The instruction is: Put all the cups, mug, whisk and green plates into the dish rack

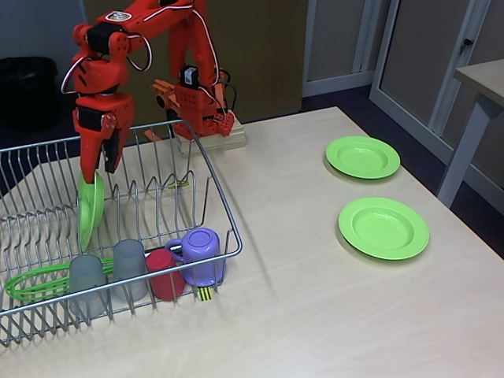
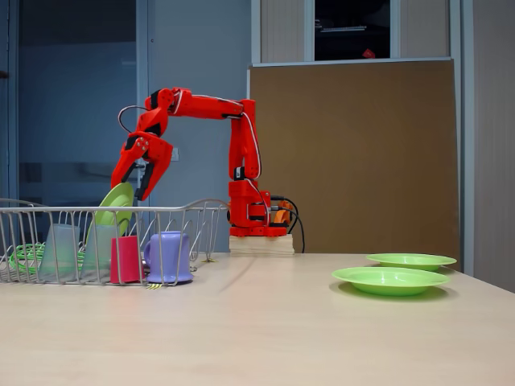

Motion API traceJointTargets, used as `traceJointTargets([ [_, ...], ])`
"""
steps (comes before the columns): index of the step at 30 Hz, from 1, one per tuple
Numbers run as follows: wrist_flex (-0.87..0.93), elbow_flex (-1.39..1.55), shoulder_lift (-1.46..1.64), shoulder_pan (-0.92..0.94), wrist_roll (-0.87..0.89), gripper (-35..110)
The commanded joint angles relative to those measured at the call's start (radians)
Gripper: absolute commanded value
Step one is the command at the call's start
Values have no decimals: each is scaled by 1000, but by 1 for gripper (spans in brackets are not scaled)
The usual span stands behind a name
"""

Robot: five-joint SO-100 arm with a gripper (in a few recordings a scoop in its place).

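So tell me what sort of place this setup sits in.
Probably an office or lab room, not a kitchen: the dish rack sits on a pale desk-type table, with tall cabinet doors and a brown partition board behind.

Even, soft indoor light from above, faint shadows under the plates (image 1: 383, 227) on the desk (image 1: 315, 315), both fixed views sharp, no glare.

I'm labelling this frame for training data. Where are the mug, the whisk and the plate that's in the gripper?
mug (image 1: 201, 253): a fixed view, its upturned purple body.
whisk (image 1: 35, 282): a fixed view, its green wires.
held plate (image 1: 90, 209): a fixed view, its green face.
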Motion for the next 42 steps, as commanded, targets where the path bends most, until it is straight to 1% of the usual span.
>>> traceJointTargets([
  [1, 14, -32, -18, 37, -48, 21],
  [6, 5, -57, -52, 61, -135, 30],
  [10, 41, -117, -77, 80, -175, 35],
  [16, 109, -250, -95, 120, -210, 36],
  [19, 126, -295, -83, 109, -225, 35],
  [25, 67, -215, 32, -51, -204, 33],
  [30, 67, -141, 132, -219, -184, 31],
  [36, 46, -63, 213, -360, -181, 29],
  [42, -20, 46, 238, -561, 52, 17],
])
